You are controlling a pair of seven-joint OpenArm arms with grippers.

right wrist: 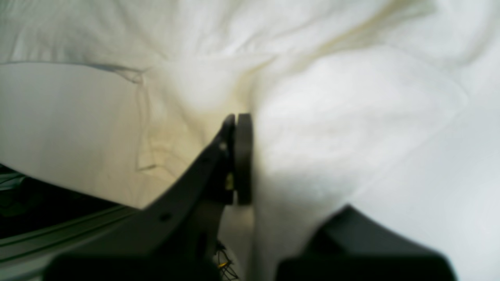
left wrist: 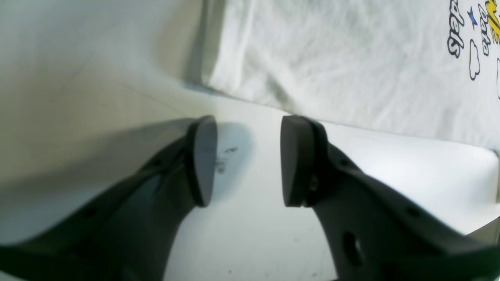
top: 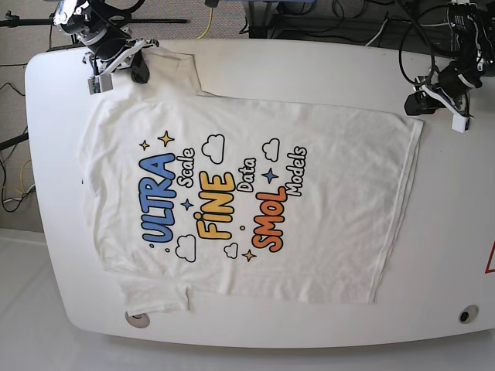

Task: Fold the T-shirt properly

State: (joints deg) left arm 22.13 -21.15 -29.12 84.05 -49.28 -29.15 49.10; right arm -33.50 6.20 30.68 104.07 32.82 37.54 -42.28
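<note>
Base view: T-shirt (top: 255,209) flat, print up, across the table (top: 309,66); right gripper (right wrist: 250,160) pinched on sleeve cloth at one far corner, left gripper (left wrist: 248,160) parted, empty, just off the hem, probably ready to lift that edge for folding.

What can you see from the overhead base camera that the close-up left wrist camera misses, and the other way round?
Only the base view shows the whole T-shirt spread print-up, the right end effector at a sleeve, and the full table. Only the left wrist view shows small dark marks on the table surface. Both show the left end effector open and empty over bare table, just off the shirt's edge, plus white fabric, part of the print and the white table.
</note>
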